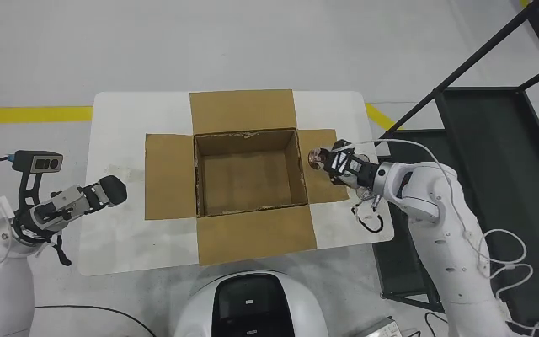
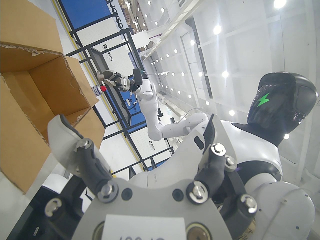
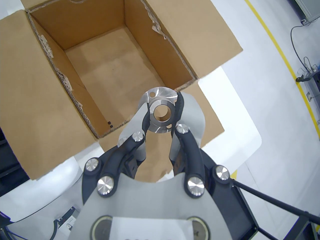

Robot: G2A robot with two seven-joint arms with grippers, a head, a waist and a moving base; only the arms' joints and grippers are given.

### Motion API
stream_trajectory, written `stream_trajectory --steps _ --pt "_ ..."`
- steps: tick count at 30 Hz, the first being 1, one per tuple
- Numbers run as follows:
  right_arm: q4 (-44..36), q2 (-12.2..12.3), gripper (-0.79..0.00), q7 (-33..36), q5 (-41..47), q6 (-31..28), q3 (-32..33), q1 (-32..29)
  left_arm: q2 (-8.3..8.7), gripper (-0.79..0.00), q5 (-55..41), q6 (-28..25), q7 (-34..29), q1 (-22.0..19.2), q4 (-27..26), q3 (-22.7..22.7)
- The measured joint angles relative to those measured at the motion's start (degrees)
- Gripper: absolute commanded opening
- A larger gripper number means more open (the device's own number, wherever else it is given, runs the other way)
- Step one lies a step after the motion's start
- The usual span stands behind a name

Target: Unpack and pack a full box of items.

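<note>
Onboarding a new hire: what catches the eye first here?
The open, empty box sits mid-table, flaps spread flat. The right gripper is shut on a shiny metal flange, above the box's right flap. The left gripper is open with nothing in it, at the table's left edge.

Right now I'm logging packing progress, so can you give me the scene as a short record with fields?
box: cardboard box, flaps open, on the white table, nothing inside
item: metal flange, over the box flap on the robot's right, beside the opening
right gripper: right gripper shut on the metal flange
left gripper: left gripper open, empty, near the table's left edge, apart from the box
progress: flange not yet in the box
</note>
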Motion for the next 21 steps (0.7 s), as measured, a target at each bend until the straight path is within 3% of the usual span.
stream_trajectory --steps 6,15,21 --pt "-1.2 1.2 -0.785 0.2 1.0 -4.4 8.6 -9.0 0.0 0.0 0.0 0.0 0.0 0.0 0.0 0.0" --pt "-0.5 1.5 -0.785 -3.0 0.2 0.7 13.8 -19.0 0.0 0.0 0.0 0.0 0.0 0.0 0.0 0.0" --pt "4.7 1.5 -0.785 -5.2 -3.7 3.8 11.8 -21.0 0.0 0.0 0.0 0.0 0.0 0.0 0.0 0.0"
